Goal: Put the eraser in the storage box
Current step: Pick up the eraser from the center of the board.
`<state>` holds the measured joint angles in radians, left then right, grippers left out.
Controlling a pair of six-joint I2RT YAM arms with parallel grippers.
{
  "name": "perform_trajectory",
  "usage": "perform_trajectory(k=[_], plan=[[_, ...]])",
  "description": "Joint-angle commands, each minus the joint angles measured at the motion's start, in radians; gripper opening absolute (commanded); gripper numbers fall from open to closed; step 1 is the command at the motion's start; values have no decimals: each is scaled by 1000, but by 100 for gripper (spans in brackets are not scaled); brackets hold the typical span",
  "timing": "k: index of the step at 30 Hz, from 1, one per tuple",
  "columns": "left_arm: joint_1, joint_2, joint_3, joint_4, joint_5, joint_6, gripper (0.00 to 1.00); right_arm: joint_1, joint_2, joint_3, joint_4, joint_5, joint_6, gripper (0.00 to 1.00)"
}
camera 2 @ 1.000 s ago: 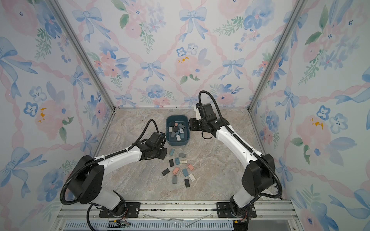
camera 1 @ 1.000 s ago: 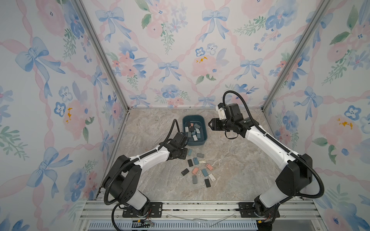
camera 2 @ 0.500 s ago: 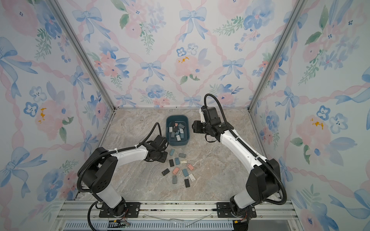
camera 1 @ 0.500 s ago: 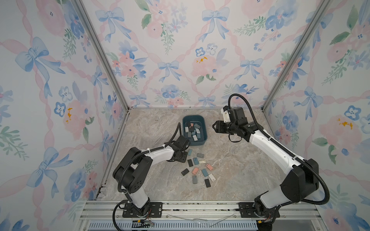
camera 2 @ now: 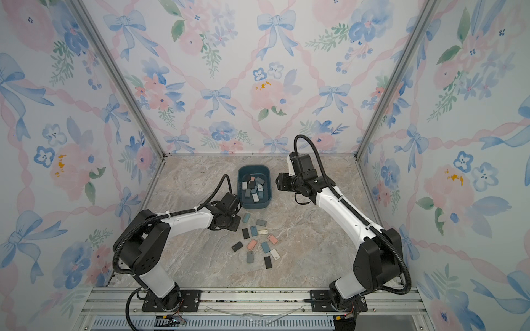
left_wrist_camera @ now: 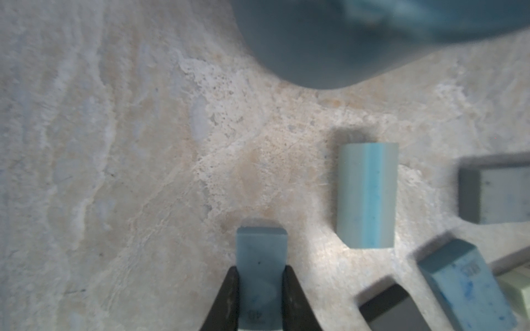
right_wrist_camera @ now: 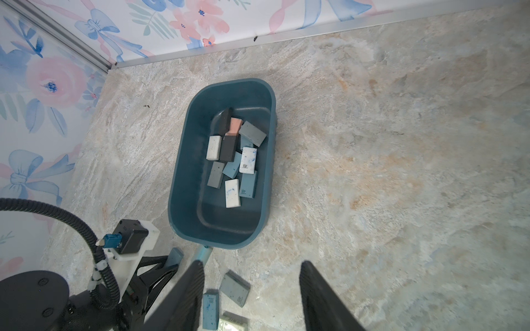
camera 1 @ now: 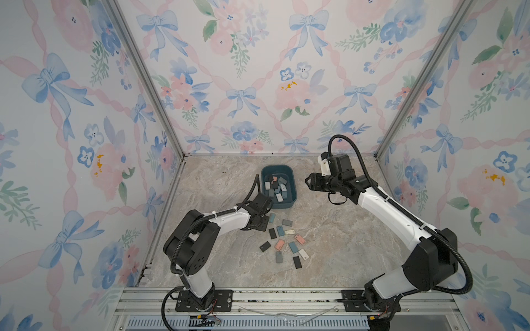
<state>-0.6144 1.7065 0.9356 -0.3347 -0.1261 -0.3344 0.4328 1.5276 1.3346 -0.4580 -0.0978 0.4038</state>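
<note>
The blue eraser (left_wrist_camera: pixel 261 249), a small flat block with rounded corners and a faint printed mark, sits low on the marbled tabletop (left_wrist_camera: pixel 114 172) just short of the storage box (left_wrist_camera: pixel 315 43) and outside it. The left gripper (left_wrist_camera: pixel 261 269) is clenched on its two long sides, with the black fingers (left_wrist_camera: pixel 226 298) pressed flat against it. The right wrist view shows the same eraser (right_wrist_camera: pixel 175 256) at that gripper's tip, beside the box's near corner. The left arm is folded with its elbow raised, the forearm reaching low across the table toward the box's near wall (camera 1: pixel 282 205). A paler striped eraser (left_wrist_camera: pixel 367 195) lies just beside the held one without touching it, and more loose erasers (camera 1: pixel 286 243) are scattered nearer the rail. Inside the box (right_wrist_camera: pixel 183 186) lies a heap of white, grey, black, blue and pink erasers (right_wrist_camera: pixel 232 160). The right gripper (right_wrist_camera: pixel 251 263) hangs to the box's right, jaws spread and empty. A second ago the left jaws stood apart; they have since closed, the left elbow has swung up and inward, and the right gripper has drawn slightly away from the box.
</note>
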Motion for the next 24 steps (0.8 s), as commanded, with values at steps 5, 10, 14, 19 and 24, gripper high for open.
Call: perform_trajectory(k=[5,10,14,19,24], plan=[[-2,-13,-26,-33,11,-14,18,-7,-5,-7,17,-1,14,56],[-2,-56,-29,-33,15,-26,18,-8,4,-7,29,-20,23,56],[-1,-106,-28,-35,29,-32,17,-7,8,-8,34,-28,27,56],[-1,-183,-10,-35,37,-49,18,-7,5,-16,35,-26,25,56],[2,-200,63,-37,61,-50,19,-8,11,-13,39,-29,25,56]])
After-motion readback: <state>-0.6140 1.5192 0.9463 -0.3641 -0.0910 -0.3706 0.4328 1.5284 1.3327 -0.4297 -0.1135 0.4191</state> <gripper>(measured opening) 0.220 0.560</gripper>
